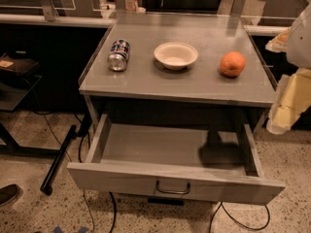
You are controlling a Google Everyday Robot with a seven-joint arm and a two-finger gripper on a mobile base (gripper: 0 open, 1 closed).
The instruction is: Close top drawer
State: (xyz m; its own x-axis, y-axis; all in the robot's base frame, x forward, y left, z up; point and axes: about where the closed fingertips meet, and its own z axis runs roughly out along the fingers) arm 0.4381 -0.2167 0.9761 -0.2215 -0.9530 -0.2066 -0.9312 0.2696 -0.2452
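As the top drawer (155, 147) stands pulled well out below the table top (194, 89), tray bare, you are dealing with a rigid box on slides. It looks stiff and probably light, and should run back under a steady push.

Press on the flat front panel (112, 177), near centre by the dark loop handle (173, 188). An off-centre shove may rack it in its runners. No grasp needed, by my reckoning.

The gripper (291, 101) is at the right edge of view, beside the table's right side, above drawer level and apart from it. It is wide open.

On top are a can (119, 55) lying on its side, a white bowl (175, 55) and an orange (233, 64). None is in the drawer's path, but the can and orange could roll if you slam it.

Cables (240, 221) trail on the floor below the front. A black bar (58, 161) lies to the left, apart from the drawer.
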